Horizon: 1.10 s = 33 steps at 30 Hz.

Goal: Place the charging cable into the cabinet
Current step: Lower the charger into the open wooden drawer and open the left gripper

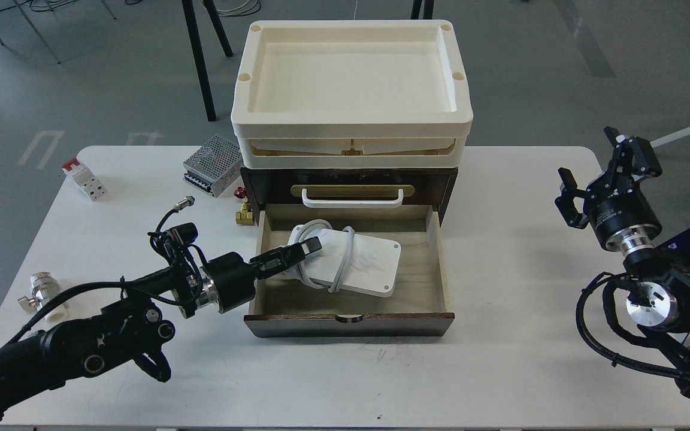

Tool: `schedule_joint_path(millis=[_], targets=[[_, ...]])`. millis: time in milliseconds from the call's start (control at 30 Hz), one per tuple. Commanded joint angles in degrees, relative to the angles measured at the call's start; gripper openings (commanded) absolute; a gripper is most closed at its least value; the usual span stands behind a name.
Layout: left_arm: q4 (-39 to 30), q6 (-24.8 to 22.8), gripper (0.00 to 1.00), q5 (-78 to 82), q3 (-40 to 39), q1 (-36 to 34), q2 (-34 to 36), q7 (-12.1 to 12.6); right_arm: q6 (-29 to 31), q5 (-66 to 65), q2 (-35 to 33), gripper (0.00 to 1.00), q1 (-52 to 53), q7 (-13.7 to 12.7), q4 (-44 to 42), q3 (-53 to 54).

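Two black two-finger grippers are in view. The left gripper (300, 250) reaches over the left wall of the pulled-out pale wood drawer (435, 263), its fingers only narrowly parted, their tips over the grey cord at the slab's plug end; whether they pinch the cord or merely touch it I cannot tell. The right gripper (590, 173) hangs over the white counter (501, 359) at 3 o'clock from the drawer, released, its fingers spread wide with nothing between them.

One charging cable (360, 263), a flat white rounded slab with a light grey cord looped around it, is seen against the drawer, left of its middle, tilted, directly at the left gripper's tips. One small dark brown wooden cabinet (447, 185) carries a white bar handle (352, 199) on a brass plate. Two cream plastic trays (351, 120) sit stacked on the cabinet.

At 10 o'clock from the drawer lies one perforated metal power-supply box (213, 164). One brass valve (244, 212) sits just left of the cabinet.
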Motion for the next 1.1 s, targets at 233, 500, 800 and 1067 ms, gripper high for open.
schedule_joint_path(millis=[233,500,800,1067], targets=[[4.35,0.03,0.20,4.88,0.21,-1.01,-4.24,-0.01,0.00,0.00,0.00,0.99,0.02,0.00,0.00,0.00],[4.27,0.12,0.54,7.44,0.03,-1.19,-5.47,-0.01,-0.08,0.00,0.00,0.99,0.02,0.00,0.00,0.00],[3.56,3.11,0.79,7.44,0.12,-4.08,-4.68,-0.01,0.00,0.00,0.00,0.99,0.02,0.00,0.00,0.00],[3.21,3.64,0.82,7.35,0.03,-4.61,-1.79,-0.01,-0.08,0.00,0.00,0.99,0.02,0.00,0.00,0.00]])
